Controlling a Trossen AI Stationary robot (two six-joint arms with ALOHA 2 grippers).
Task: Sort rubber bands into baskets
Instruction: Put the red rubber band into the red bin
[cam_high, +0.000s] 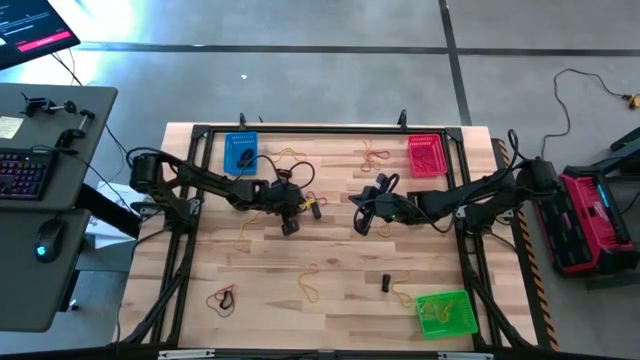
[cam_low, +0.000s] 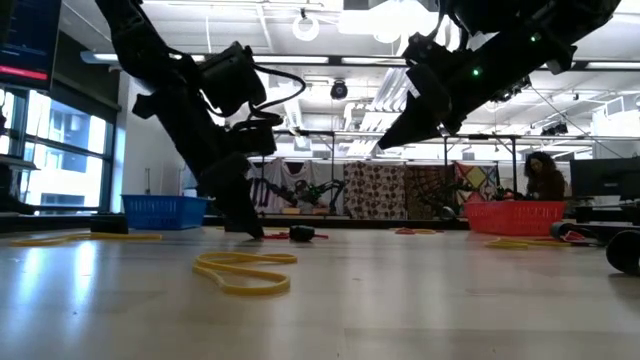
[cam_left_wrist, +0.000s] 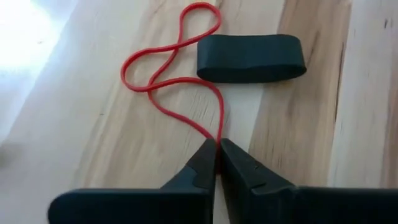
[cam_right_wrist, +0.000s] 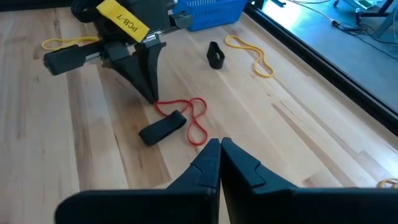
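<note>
Left gripper (cam_left_wrist: 217, 152): lowered to the table (cam_high: 330, 270) near its centre, jaws clenched on one end of a red rubber band (cam_left_wrist: 177, 74). The rest of the band lies looped on the wood, just beside a flat black band (cam_left_wrist: 252, 57). Right gripper (cam_right_wrist: 219, 152): above the table to the right of the left gripper, jaws shut, empty. Baskets: blue basket (cam_high: 240, 152) far left, red basket (cam_high: 425, 156) far right, green basket (cam_high: 445, 313) near right.

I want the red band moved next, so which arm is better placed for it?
Left: its end effector is already pinched on the red rubber band; the right end effector is shut, empty.
</note>
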